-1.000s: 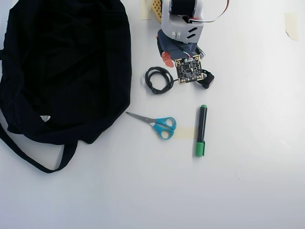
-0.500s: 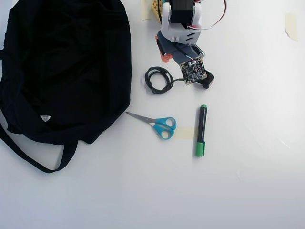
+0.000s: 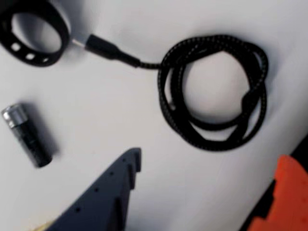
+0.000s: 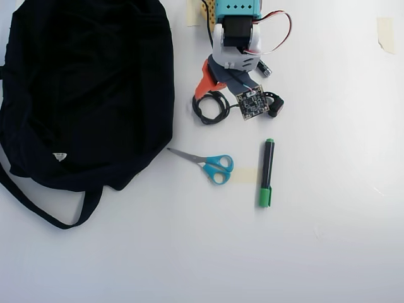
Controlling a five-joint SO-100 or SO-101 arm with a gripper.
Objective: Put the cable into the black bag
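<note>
A plain white tabletop (image 4: 328, 252), brightly and evenly lit, carries scraps of beige tape (image 4: 384, 33).

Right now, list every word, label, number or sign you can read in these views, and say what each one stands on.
None can be read.
Bag: a small white tag near its lower edge, too small to read.
Board on the arm: any print is too small to read.
Marker: no legible print.
Scissors, cable, band, cylinder: no text shows.
</note>
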